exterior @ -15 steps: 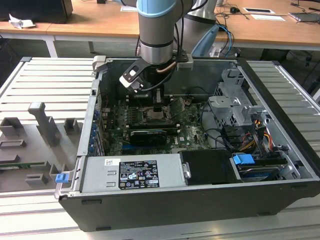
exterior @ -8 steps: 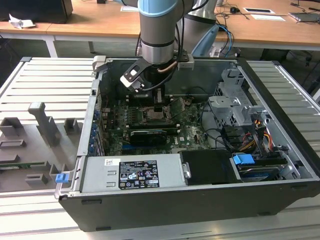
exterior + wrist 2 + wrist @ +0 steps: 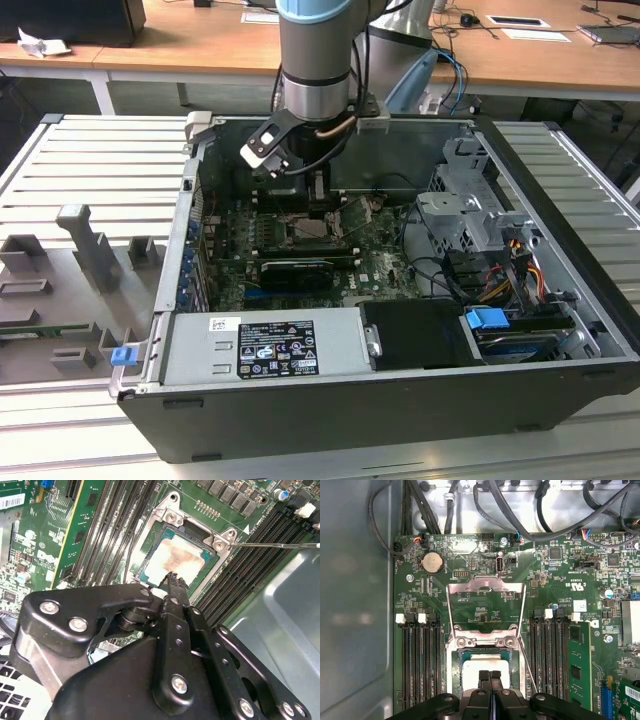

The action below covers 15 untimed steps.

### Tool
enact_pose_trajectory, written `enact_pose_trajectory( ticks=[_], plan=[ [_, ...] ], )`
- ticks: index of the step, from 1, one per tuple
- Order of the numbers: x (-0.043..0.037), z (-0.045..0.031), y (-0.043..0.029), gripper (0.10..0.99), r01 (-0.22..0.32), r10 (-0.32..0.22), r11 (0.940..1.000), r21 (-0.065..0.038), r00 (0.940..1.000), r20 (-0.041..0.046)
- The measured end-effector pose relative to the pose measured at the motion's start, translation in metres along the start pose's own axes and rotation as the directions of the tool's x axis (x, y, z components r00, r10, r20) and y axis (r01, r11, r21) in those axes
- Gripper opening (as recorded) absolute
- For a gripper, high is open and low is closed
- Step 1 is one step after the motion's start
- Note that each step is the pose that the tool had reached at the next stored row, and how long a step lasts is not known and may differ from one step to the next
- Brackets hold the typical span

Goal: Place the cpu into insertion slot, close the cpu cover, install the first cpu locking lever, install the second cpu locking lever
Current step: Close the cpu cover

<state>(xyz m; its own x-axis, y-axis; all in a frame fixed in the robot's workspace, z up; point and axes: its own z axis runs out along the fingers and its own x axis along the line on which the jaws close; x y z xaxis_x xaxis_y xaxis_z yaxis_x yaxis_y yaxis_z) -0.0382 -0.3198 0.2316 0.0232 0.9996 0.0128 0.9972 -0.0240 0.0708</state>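
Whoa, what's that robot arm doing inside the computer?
The robot arm has its gripper down inside an open computer case, right over the green circuit board. The cpu already lies in the insertion slot. The gripper is shut, with its tips by the cpu's edge; I can't tell if they touch it. The cpu cover is flipped open, so the chip isn't shut in yet.

Pale silver-beige cpu (image 3: 485,662) seated flat in insertion slot (image 3: 482,641); silver-frame cpu cover (image 3: 486,583) hinged open, swung back.
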Motion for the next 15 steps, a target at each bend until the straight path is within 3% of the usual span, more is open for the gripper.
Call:
enact_pose_trajectory(
  ticks=[6,15],
  plan=[
    [0.0002,-0.0114,0.0016,0.106,0.0,0.0,1.0,0.0,1.0,0.0001],
    [0.0004,-0.0111,0.0112,0.106,0.0,0.0,1.0,0.0,1.0,0.0001]
  ],
)
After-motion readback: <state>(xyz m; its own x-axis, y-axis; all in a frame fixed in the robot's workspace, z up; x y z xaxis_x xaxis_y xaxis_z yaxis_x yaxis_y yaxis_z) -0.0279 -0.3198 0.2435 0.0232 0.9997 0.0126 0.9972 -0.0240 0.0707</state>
